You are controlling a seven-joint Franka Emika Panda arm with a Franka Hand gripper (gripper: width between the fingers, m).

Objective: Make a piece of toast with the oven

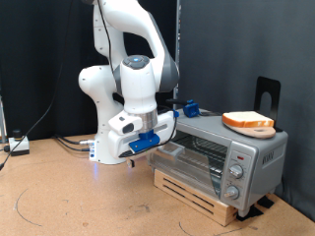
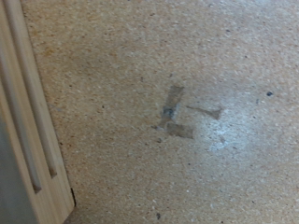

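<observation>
Exterior view shows the arm bent low with its gripper [image 1: 135, 147] hanging just off the front corner of the oven [image 1: 219, 155], well clear of the tabletop [image 1: 59, 202] and level with the door. The piece of toast [image 1: 248, 122] is nowhere near the jaws: it lies flat on a wooden plate [image 1: 250, 128] on the oven's roof, above the fingers and well off to the far side of them. Its long axis looks to run roughly along the width of the oven, broad pale face up, though from this angle I would not swear to which end the crust points. Nothing sits between the jaws, and I cannot tell how far apart they stand, since the blue fittings hide the tips. The wrist view only gives bare speckled board with a faint mark and a strip of pale wooden pallet [image 2: 28, 140] at the edge, so the hand is looking at the table beside the oven's base. My guess is that the step in hand concerns the door, not the bread, and reaching the handle would call for careful alignment with the door's top edge.
</observation>
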